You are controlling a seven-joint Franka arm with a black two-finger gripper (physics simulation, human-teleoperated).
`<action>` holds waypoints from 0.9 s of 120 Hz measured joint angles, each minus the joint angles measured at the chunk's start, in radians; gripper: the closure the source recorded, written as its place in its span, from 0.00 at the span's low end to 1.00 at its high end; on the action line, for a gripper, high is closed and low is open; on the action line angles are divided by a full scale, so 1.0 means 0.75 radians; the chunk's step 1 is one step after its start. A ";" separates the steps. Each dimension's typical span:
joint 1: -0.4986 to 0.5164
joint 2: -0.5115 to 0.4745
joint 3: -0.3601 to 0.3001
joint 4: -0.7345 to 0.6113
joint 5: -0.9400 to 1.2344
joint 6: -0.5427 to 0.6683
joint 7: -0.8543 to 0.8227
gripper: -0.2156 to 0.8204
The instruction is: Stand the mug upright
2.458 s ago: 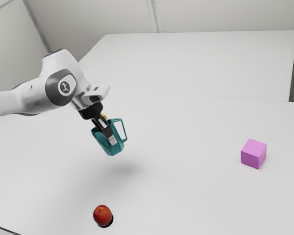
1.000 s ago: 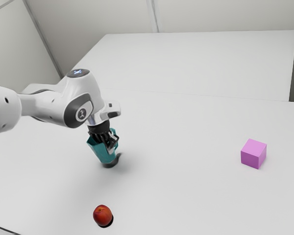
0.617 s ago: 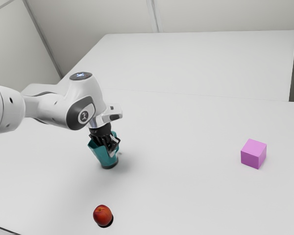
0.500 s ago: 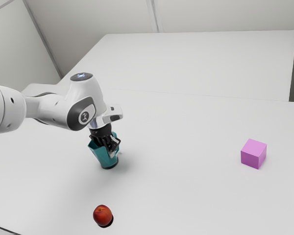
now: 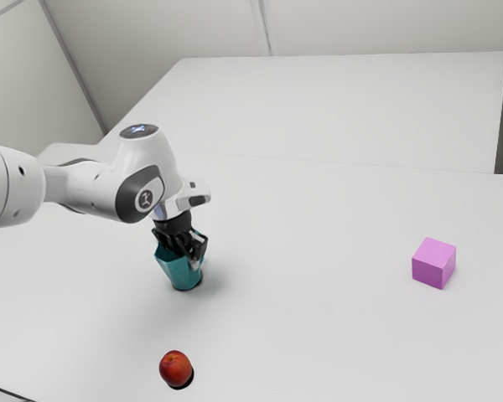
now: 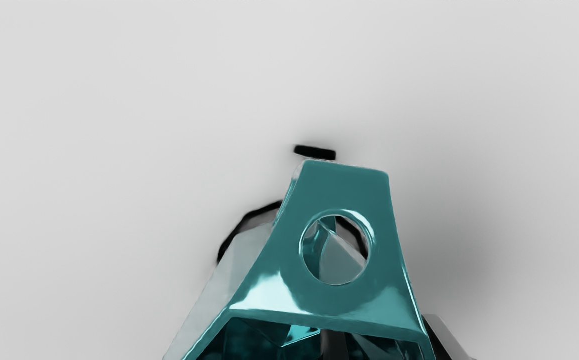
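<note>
Already the teal mug (image 5: 182,270) stands on its base on the white worktop (image 5: 318,322), mouth up, beneath my hand. A slight lean would be hard to rule out, since the hand covers part of the rim, but the exterior view shows the foot down on its dark contact shadow. From the wrist view I look down over the handle (image 6: 347,190), with its round hole, and past the rim into the mouth.

My jaws look apart, straddling the wall: one finger (image 6: 334,346) reaches down inside the mug and the other finger (image 6: 444,335) is outside it. Room shows between the inner one and the wall beside the outer one, so I take the mug to be unclamped, carried by the worktop.

I judge the step in hand to be the release, with the turning upright as good as done. What it calls for next is a straight, slow rise, jaws kept spread, until the inner finger clears the rim; a sideways drift could catch the wall or handle and tip the mug. The peach (image 5: 176,369) and the purple cube (image 5: 433,264) lie well apart from it, out of the way of that lift.
</note>
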 joint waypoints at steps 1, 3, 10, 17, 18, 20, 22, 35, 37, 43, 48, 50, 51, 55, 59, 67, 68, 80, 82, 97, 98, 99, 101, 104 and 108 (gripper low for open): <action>0.000 -0.001 0.000 0.000 0.000 0.000 0.001 0.74; 0.000 -0.003 0.000 0.000 -0.001 0.000 0.002 0.73; 0.000 -0.009 -0.001 0.002 -0.001 0.000 0.006 0.69; 0.000 -0.016 -0.001 0.002 -0.002 0.000 0.009 0.65; 0.000 -0.017 -0.001 0.003 -0.002 0.000 0.010 0.64; 0.000 -0.018 -0.001 0.003 -0.003 0.000 0.011 0.62; 0.000 -0.019 -0.001 0.003 -0.003 0.000 0.012 0.61; 0.000 -0.024 -0.001 0.003 -0.004 -0.001 0.017 0.50; 0.000 -0.026 -0.001 0.003 -0.004 -0.001 0.018 0.49; 0.000 -0.032 -0.002 0.004 -0.004 -0.001 0.020 0.45; 0.000 -0.039 -0.002 0.004 -0.004 -0.001 0.022 0.43; -0.001 -0.042 -0.003 0.004 -0.004 -0.001 0.023 0.42; -0.001 -0.043 -0.003 0.004 -0.004 -0.001 0.023 0.42; -0.003 -0.050 -0.002 0.005 -0.004 -0.001 0.025 0.40; -0.005 -0.057 -0.002 0.005 -0.004 -0.002 0.026 0.39; -0.012 -0.071 -0.001 0.004 -0.004 -0.003 0.028 0.37; -0.013 -0.073 -0.001 0.004 -0.004 -0.003 0.028 0.37; -0.027 -0.094 -0.001 0.003 -0.005 -0.006 0.031 0.35; -0.030 -0.098 -0.001 0.003 -0.005 -0.007 0.032 0.34; -0.035 -0.126 -0.001 0.004 -0.005 -0.013 0.035 0.33; -0.035 -0.128 -0.001 0.005 -0.005 -0.013 0.035 0.33; -0.036 -0.130 -0.001 0.005 -0.005 -0.014 0.035 0.33; -0.036 -0.135 -0.001 0.006 -0.005 -0.015 0.036 0.32; -0.037 -0.141 -0.001 0.006 -0.006 -0.016 0.036 0.32; -0.039 -0.152 -0.001 0.006 -0.006 -0.017 0.037 0.31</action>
